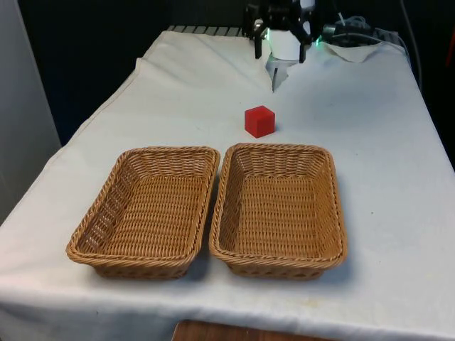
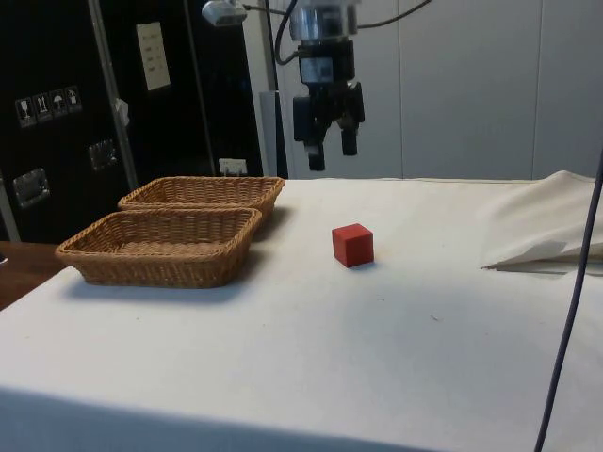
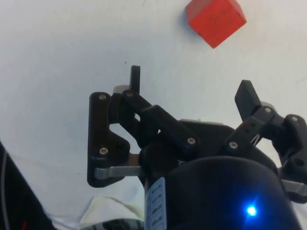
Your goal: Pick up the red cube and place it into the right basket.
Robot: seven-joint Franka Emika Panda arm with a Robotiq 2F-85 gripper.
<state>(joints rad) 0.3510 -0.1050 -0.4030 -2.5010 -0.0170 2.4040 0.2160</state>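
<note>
Broadly, the biggest thing on view is the table (image 1: pixel 398 142) under its white cloth, which lies mostly smooth but bunches into a raised fold (image 2: pixel 546 231) toward the robot's end. On the near part of the cloth sit two woven wicker baskets side by side, their long rims almost touching. The left basket (image 1: pixel 146 213) lies toward the front view's left and the right basket (image 1: pixel 279 209) toward the front view's right; in the side view they line up one behind the other, the one nearest that camera at (image 2: pixel 160 247) and the farther one at (image 2: pixel 203 193). Both hold nothing.

The gripper (image 2: pixel 329 151) hangs from the arm well above the cloth, pointing down, and in the front view it appears at the far end of the table (image 1: pixel 281 46). Its two black fingers (image 3: pixel 135 79) stand clearly apart, with bare cloth showing between them in the wrist view, and they grasp nothing and touch nothing.

The red cube (image 1: pixel 259 121) rests on the cloth just beyond the far rim of the right basket, near that rim's end closest to the left basket, and apart from the wicker. In the side view the cube (image 2: pixel 352 245) sits lower than the gripper and slightly offset from under it, with open air between them. In the wrist view the cube (image 3: pixel 216 20) lies ahead of the fingertips rather than between them, turned corner-on to the fingers.
</note>
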